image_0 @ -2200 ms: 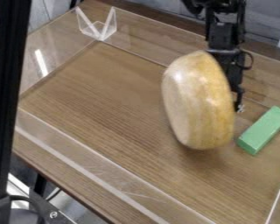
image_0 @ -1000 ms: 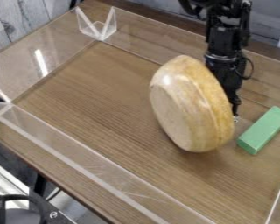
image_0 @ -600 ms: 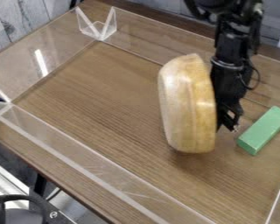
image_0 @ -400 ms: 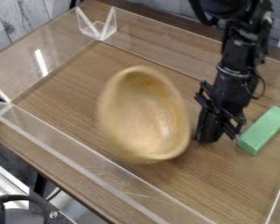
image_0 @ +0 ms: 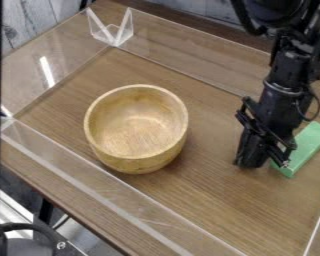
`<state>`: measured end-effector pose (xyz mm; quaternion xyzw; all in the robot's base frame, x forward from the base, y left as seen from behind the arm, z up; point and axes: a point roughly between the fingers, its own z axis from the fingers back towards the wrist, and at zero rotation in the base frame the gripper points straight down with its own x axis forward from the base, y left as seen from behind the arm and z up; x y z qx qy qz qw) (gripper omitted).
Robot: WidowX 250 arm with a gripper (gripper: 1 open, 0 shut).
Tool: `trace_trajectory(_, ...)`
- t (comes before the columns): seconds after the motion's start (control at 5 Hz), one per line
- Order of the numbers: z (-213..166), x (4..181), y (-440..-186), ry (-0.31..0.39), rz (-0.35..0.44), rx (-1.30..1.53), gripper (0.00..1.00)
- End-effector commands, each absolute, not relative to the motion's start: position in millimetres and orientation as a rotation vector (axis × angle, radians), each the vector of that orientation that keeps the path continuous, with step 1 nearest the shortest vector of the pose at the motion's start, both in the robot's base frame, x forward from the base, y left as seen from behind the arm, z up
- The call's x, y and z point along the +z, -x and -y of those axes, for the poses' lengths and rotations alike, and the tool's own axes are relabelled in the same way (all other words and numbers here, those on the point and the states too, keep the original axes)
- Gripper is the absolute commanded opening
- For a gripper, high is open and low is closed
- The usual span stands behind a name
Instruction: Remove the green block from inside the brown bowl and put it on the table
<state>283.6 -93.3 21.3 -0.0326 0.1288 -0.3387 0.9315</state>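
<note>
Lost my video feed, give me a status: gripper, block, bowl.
Gripper shut, empty, pointing down. Green block flat on the table, just beyond the gripper. Brown bowl upright, empty, apart on the left. Nothing in the way.

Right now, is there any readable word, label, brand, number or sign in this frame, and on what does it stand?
None: no text, label, brand, number or sign can be read.
brown bowl: plain wood grain.
green block: plain green.
table: wood grain only.
gripper: dark, no marking legible.
</note>
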Motion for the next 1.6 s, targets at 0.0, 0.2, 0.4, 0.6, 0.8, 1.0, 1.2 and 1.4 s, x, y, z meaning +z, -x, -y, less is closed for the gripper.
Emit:
trace_trajectory(0.0,98,31.2,-290,0.058,-0.242,-0.733,0.00)
trace_trajectory(0.2,96,28.8,-287,0.053,-0.273,-0.761,0.00)
trace_trajectory(0.4,93,27.6,-279,0.051,-0.259,-0.740,0.00)
trace_trajectory(0.6,90,29.5,-271,0.048,-0.240,-0.720,0.00)
trace_trajectory(0.8,89,30.9,-276,0.077,-0.223,-0.726,0.00)
trace_trajectory(1.0,88,32.3,-280,0.105,-0.208,-0.732,0.00)
trace_trajectory(1.2,87,33.2,-282,0.110,-0.200,-0.770,0.00)
trace_trajectory(1.4,86,33.5,-284,0.114,-0.195,-0.810,0.00)
